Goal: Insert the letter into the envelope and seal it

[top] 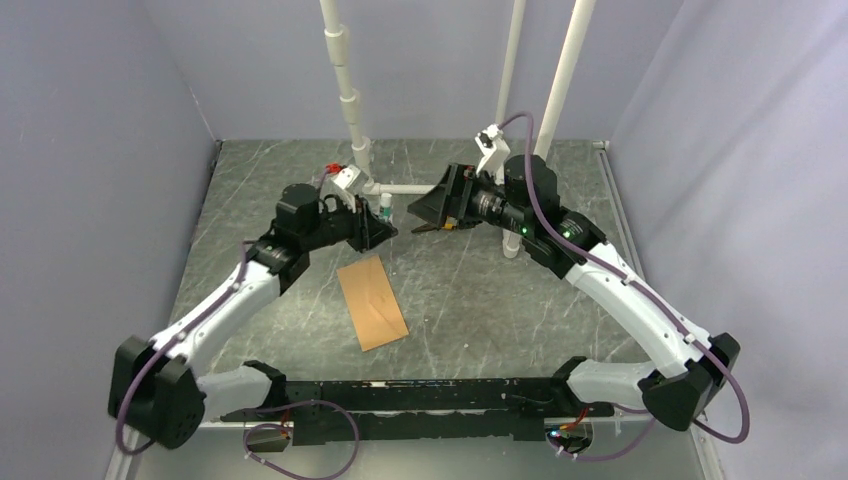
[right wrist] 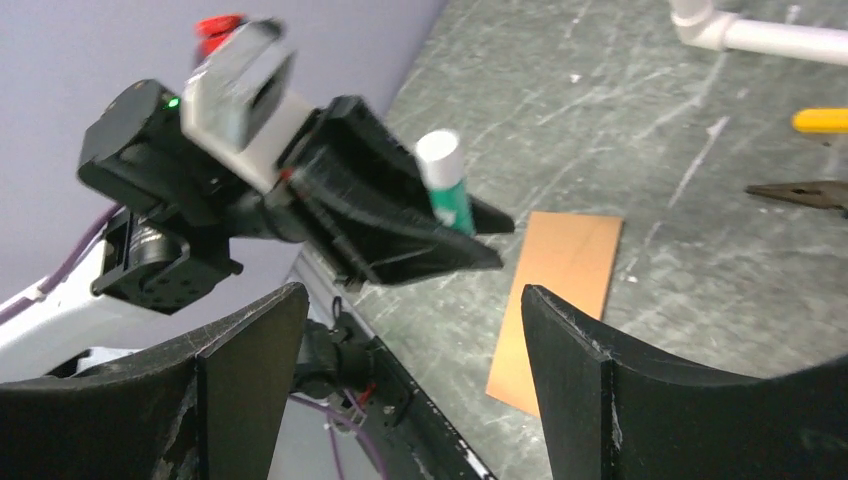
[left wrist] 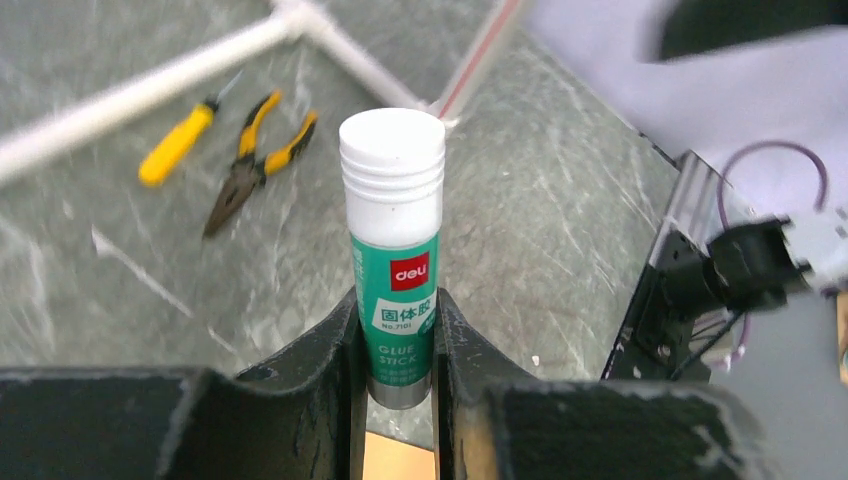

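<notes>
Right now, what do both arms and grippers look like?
Both arms have white links with black joints. Purple cables run along the left arm and the right arm. The left gripper and right gripper have black, wedge-shaped fingers.

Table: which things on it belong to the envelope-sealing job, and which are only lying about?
For the job: envelope; glue stick, held by the left end effector.
Lying about: pliers; yellow-handled tool.

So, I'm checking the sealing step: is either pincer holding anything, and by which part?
The left pincer grips the glue stick by the bottom of its green tube, white end free. The right pincer is open, holding nothing.
</notes>
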Robot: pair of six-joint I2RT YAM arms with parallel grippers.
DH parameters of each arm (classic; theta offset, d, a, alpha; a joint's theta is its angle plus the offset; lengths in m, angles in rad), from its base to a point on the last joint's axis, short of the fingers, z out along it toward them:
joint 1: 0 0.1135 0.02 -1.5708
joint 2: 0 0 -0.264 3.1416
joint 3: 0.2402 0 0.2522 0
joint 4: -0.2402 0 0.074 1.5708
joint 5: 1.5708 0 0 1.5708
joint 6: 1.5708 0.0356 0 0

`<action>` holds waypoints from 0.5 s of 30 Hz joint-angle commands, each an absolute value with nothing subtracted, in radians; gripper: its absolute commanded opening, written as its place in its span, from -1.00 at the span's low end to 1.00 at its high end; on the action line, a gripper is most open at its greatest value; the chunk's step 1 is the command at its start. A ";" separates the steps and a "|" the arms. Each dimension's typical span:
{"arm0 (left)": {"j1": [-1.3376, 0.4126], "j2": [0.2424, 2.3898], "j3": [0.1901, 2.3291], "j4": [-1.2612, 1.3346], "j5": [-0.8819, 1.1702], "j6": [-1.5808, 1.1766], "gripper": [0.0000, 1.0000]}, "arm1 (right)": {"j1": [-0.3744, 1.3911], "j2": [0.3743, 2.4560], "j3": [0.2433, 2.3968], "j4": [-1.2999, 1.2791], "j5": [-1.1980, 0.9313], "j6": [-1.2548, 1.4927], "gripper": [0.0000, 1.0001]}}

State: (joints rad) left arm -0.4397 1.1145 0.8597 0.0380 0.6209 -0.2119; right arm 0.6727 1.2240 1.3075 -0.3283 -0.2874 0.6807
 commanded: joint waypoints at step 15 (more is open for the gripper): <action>-0.455 1.878 1.152 0.074 0.243 -0.600 -0.88 | 0.672 1.080 1.107 -0.311 -0.157 0.665 0.58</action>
State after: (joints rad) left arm -0.4446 1.8011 1.0538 0.0898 0.2794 -0.6044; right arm 0.6727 1.1183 1.1355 -0.3496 -0.1612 0.6571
